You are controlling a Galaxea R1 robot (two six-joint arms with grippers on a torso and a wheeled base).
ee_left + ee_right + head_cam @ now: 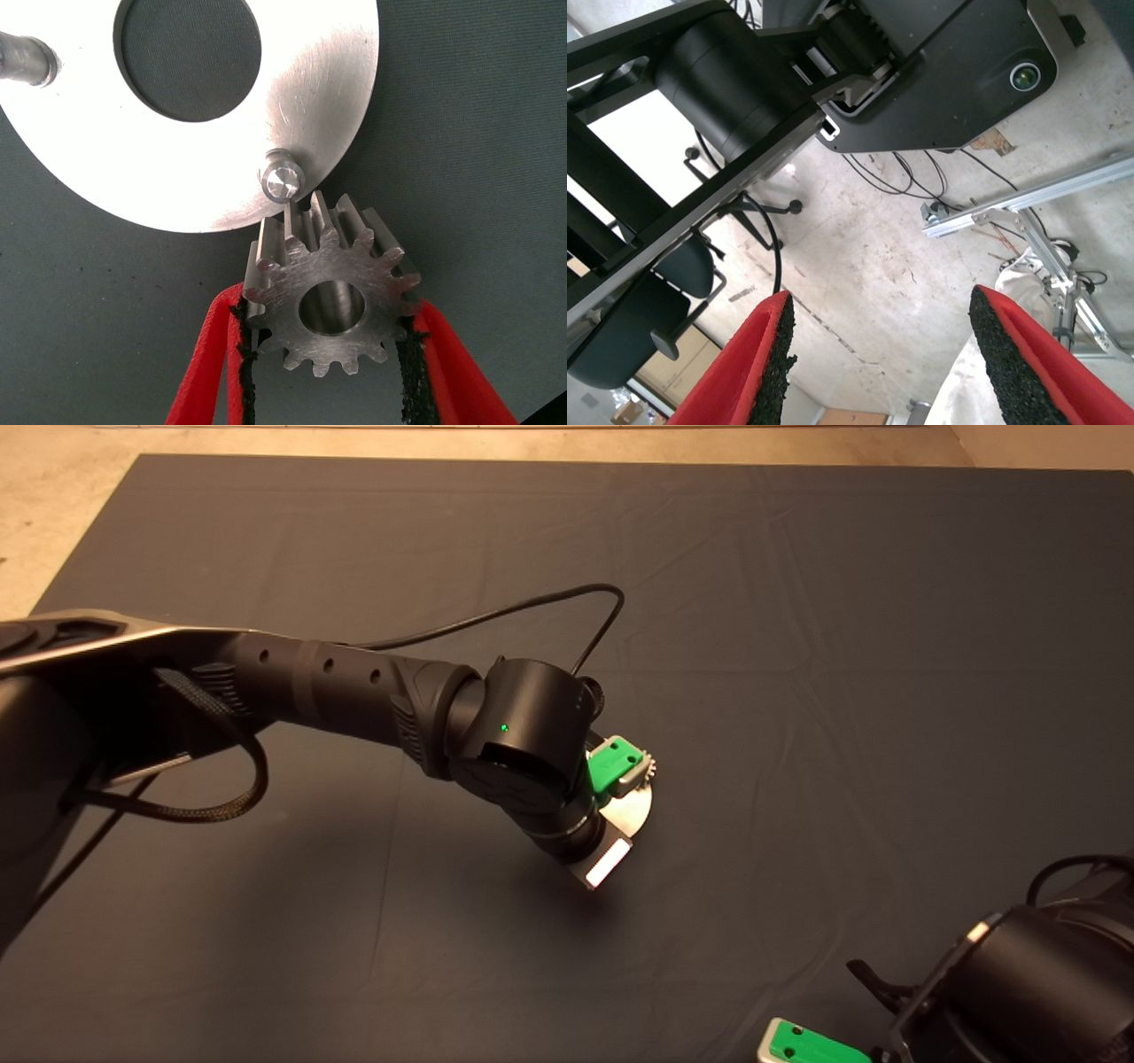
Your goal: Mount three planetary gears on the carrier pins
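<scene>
My left gripper (330,354) is shut on a planetary gear (332,297), a small silvery toothed wheel with a centre hole, held just beside the rim of the shiny round disc (213,159). One carrier pin (280,180) stands bare at the disc's edge, right next to the gear's teeth. A second bare pin (27,57) shows at the far side of the disc. In the head view the left gripper (633,766) hangs over the disc (631,808) near the mat's middle, and the gear (647,763) peeks out beside it. My right gripper (877,345) is open, parked at the lower right (811,1045).
The dark mat (797,646) covers the table. A black cable (532,607) loops from the left arm above the mat. The right wrist view shows the floor, a robot base, chair wheels and an aluminium frame.
</scene>
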